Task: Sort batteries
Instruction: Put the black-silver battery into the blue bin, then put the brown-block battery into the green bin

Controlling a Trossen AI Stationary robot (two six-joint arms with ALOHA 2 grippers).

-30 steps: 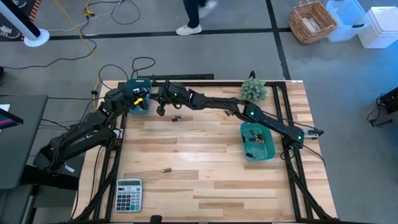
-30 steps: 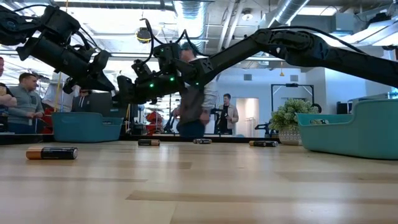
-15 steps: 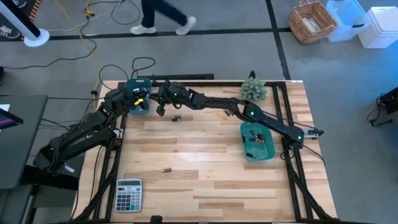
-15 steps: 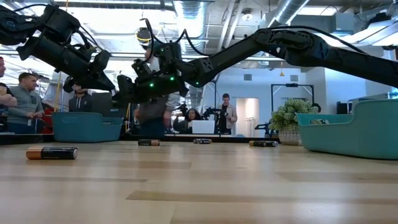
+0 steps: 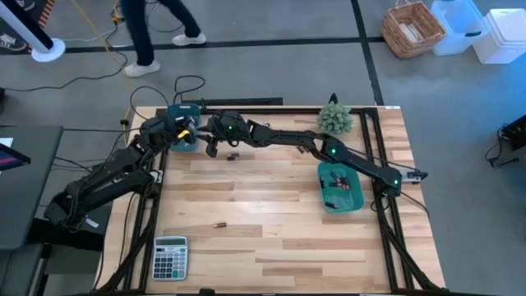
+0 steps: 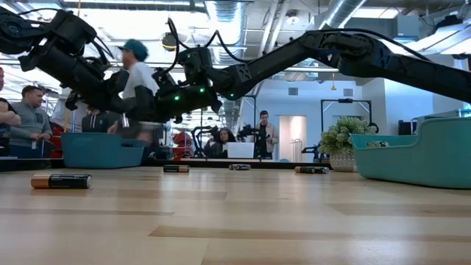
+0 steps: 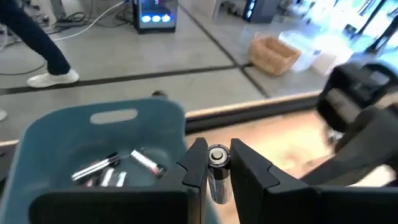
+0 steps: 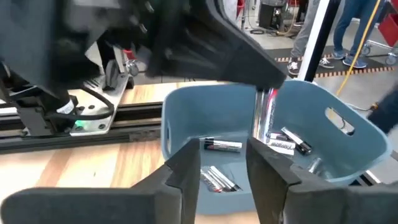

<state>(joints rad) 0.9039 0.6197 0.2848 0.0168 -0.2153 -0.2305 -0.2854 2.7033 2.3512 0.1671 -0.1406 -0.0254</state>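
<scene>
My left gripper (image 7: 214, 149) hangs over the rim of the blue bin (image 5: 182, 138) at the table's far left, shut on a silver battery (image 7: 217, 171). That battery (image 8: 265, 115) stands upright above the bin in the right wrist view. Several batteries (image 8: 221, 146) lie in the bin's bottom. My right gripper (image 8: 224, 158) reaches across from the right, just short of the bin, open with nothing between its fingers. Loose batteries lie on the table near the bin (image 5: 233, 155) and toward the near left (image 5: 219, 224). My left gripper pinches the battery's body (image 7: 216, 180) between its two fingers, just below the capped end (image 7: 217, 155). The fingers come nearly level from the table's left side and lie across the battery. The battery stands about upright, lifted clear above the blue bin.
A teal bin (image 5: 355, 201) with batteries in it sits at the right, and a small plant (image 5: 334, 117) at the far right. A grey calculator (image 5: 170, 257) lies at the near left corner. People stand and walk beyond the far edge. The table's middle is bare wood.
</scene>
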